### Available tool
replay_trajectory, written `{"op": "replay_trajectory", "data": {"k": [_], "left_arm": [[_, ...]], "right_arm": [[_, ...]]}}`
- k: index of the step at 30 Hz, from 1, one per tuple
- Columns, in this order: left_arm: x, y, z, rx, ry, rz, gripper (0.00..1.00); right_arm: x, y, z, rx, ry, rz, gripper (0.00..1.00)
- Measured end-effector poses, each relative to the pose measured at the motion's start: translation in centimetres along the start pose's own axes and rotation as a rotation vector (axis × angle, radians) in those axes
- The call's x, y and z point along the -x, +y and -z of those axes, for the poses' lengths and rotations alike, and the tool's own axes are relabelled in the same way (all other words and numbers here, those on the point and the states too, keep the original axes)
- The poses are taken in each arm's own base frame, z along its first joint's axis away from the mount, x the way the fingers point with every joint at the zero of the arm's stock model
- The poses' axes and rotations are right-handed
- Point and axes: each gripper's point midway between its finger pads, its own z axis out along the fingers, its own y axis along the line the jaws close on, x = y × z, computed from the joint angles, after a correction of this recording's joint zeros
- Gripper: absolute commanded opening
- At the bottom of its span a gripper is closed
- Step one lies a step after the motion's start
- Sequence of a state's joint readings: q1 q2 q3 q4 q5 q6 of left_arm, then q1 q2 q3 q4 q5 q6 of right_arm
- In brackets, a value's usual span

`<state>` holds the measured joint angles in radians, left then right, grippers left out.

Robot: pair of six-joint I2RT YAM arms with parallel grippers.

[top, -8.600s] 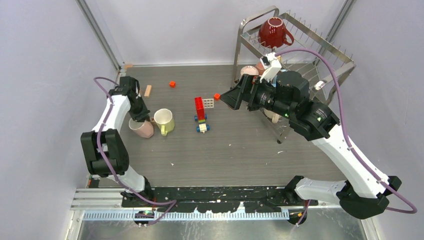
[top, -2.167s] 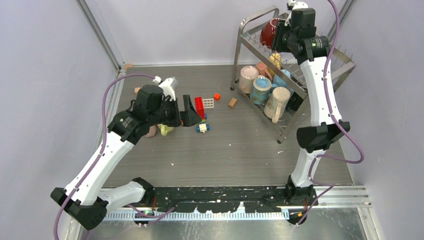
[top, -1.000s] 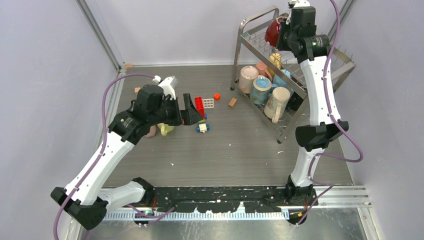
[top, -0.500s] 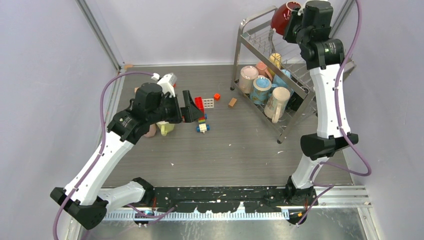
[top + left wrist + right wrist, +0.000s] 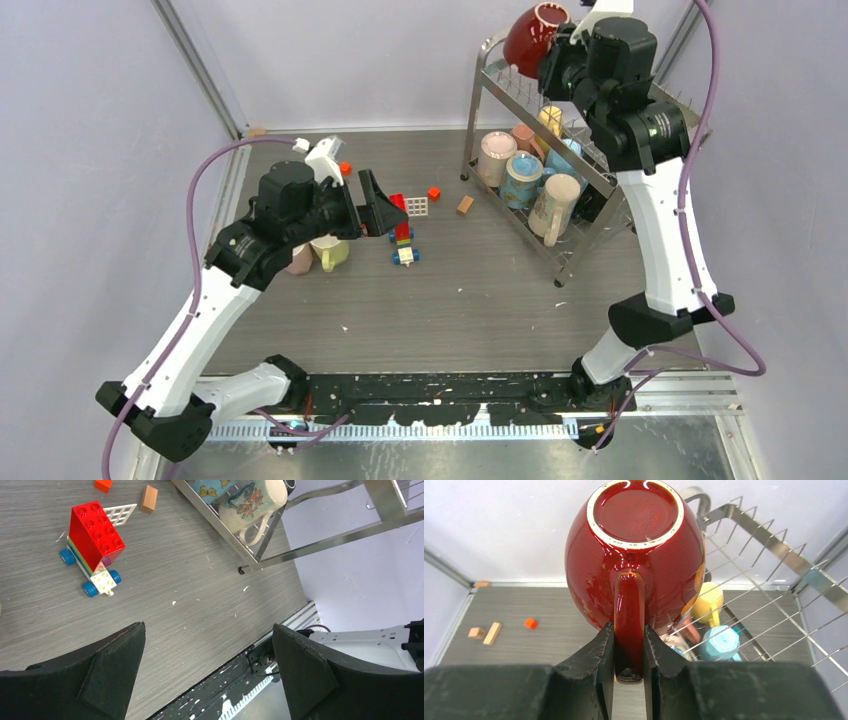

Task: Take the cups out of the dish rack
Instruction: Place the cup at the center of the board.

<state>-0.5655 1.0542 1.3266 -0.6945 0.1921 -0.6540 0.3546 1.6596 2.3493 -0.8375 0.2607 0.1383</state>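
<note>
Grey desk [image 5: 480, 300] is lying below; the right hand [image 5: 629, 632] is clenching the dark red mug [image 5: 634, 555] by its handle, bottom up, above the dish rack [image 5: 474, 110]. The left hand [image 5: 205, 642] is hovering, released, over the toy block car [image 5: 92, 545].

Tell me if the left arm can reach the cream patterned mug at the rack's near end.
Probably yes: the left gripper is open and empty, and the cream mug lies at the dish rack's open end.

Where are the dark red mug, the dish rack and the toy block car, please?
dark red mug [image 5: 634, 555]: right wrist view, body above the handle.
dish rack [image 5: 325, 546]: left wrist view, lower side bar.
toy block car [image 5: 95, 532]: left wrist view, red top block.
</note>
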Motion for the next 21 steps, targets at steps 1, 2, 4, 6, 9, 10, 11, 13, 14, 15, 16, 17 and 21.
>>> {"op": "replay_trajectory", "data": {"k": [1,2,4,6,9,10,11,13,14,15,16,17,21], "left_arm": [[0.1,-0.1,0.1,-0.004,-0.006,0.002,1.0],[0.2,-0.3,0.4,-0.011,-0.014,0.009,1.0],[0.6,-0.8,0.9,-0.026,-0.032,0.017,1.0],[1.0,-1.3,1.5,-0.046,-0.057,0.03,1.0],[1.9,-2.5,2.4,-0.091,-0.101,0.055,1.0],[2.4,-3.0,2.7,-0.112,-0.123,0.072,1.0],[2.8,-3.4,3.0,-0.128,-0.141,0.084,1.0],[3.8,-4.4,3.6,-0.173,-0.188,0.114,1.0],[4.2,-4.9,4.1,-0.201,-0.217,0.14,1.0],[4.5,-5.2,4.4,-0.221,-0.236,0.159,1.0],[4.8,-5.6,4.6,-0.245,-0.26,0.186,1.0],[5.0,-5.7,4.7,-0.261,-0.275,0.209,1.0],[5.7,-6.1,3.9,-0.338,-0.329,0.346,1.0]], "right_arm": [[-0.1,0.6,0.7,0.017,0.002,0.002,0.01],[-0.2,0.9,1.2,0.028,0.004,0.0,0.01],[-0.2,1.8,2.5,0.055,0.003,-0.011,0.01],[-0.3,2.6,3.8,0.089,0.003,-0.033,0.01],[-0.4,3.6,5.4,0.144,0.01,-0.081,0.01],[-0.7,4.2,5.9,0.169,0.016,-0.1,0.01],[-0.9,4.5,6.4,0.188,0.023,-0.118,0.01],[-2.0,5.4,7.5,0.233,0.05,-0.16,0.01],[-2.7,5.9,7.9,0.256,0.067,-0.179,0.01],[-3.4,6.4,8.3,0.279,0.084,-0.2,0.01],[-4.3,7.0,8.7,0.311,0.109,-0.228,0.01],[-5.0,7.5,8.9,0.332,0.129,-0.246,0.01],[-8.9,9.7,9.5,0.424,0.234,-0.339,0.01]]}}
